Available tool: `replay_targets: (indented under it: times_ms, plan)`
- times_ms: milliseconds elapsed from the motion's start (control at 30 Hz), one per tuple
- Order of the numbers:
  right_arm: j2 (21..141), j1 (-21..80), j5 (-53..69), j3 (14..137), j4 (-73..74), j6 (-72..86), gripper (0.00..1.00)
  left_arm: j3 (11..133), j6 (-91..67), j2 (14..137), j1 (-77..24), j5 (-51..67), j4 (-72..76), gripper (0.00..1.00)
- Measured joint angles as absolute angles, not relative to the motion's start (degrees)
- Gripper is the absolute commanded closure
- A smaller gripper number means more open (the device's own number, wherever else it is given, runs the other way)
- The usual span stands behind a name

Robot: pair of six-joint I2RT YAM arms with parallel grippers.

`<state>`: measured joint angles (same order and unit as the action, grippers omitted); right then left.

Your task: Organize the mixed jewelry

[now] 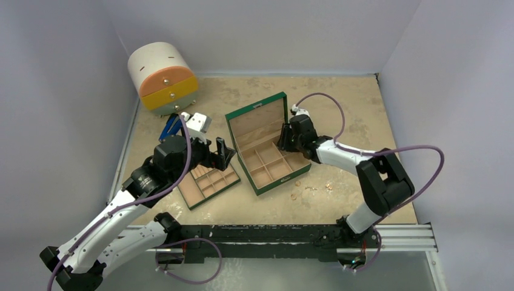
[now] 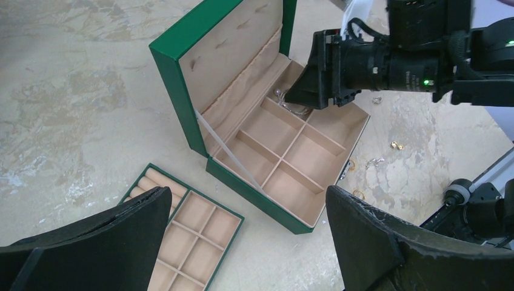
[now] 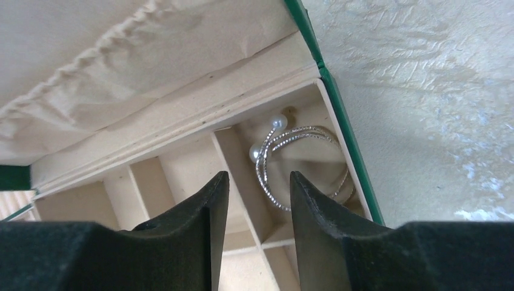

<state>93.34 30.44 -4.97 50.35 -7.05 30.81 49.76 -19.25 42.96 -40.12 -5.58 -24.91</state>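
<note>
Jewelry (image 1: 297, 195) is split: a silver pearl-tipped piece (image 3: 277, 122) lies in a corner compartment (image 3: 306, 154) of the green box (image 1: 257, 115), and gold bits (image 2: 397, 145) are scattered on the bench (image 1: 339, 103) beside it. Our right gripper (image 3: 259, 179) hangs over that compartment, jaws partly parted, grasping nothing, the box's wall close alongside. Our left gripper (image 2: 245, 194), spread wide and empty, hovers above the tray (image 1: 206, 182).

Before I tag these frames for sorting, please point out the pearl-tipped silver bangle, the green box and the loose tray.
pearl-tipped silver bangle (image 3: 278, 122): right wrist view, on its upper pearl.
green box (image 2: 254, 195): left wrist view, on its front outer wall.
loose tray (image 2: 200, 212): left wrist view, on a bare compartment floor.
</note>
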Motion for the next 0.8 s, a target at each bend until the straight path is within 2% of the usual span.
replay_targets:
  times_ms: [800]
  plan:
    - [62.5,30.4,-5.5,50.7,16.3,28.6,0.51,49.8,-19.3,42.4,-40.1,-10.4,-24.9,0.01]
